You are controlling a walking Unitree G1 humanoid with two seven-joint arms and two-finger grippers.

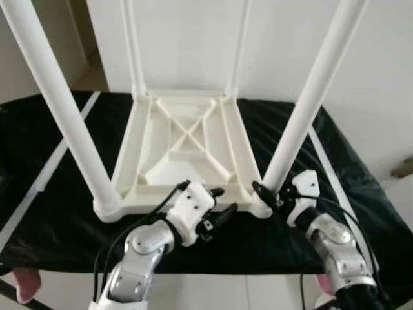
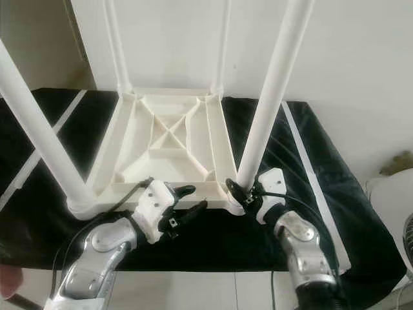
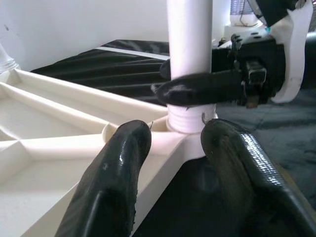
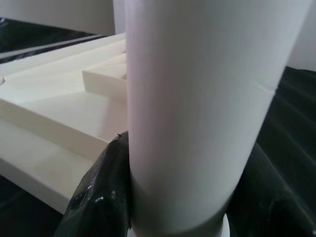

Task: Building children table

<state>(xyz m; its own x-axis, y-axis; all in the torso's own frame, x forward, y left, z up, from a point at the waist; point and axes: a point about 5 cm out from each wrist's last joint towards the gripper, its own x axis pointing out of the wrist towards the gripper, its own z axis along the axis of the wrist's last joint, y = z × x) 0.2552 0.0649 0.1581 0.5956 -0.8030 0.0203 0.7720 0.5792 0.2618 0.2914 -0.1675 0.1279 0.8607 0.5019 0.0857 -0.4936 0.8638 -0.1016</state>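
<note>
White leg (image 4: 197,113) gripped by right claw (image 1: 270,196).

A plain room in a home: white walls (image 1: 187,39), a doorway (image 1: 80,45) at upper left, a black-covered bench (image 1: 58,194) across the frame.

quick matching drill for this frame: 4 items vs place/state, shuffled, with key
1. right claw
2. left claw
3. upturned tabletop
4. black cloth

A. spread under the white table
B. lying with four legs pointing up
C. fingers around the base of the near right leg
D. open, at the near edge of the tabletop

Pairs: 1-C, 2-D, 3-B, 4-A
</note>
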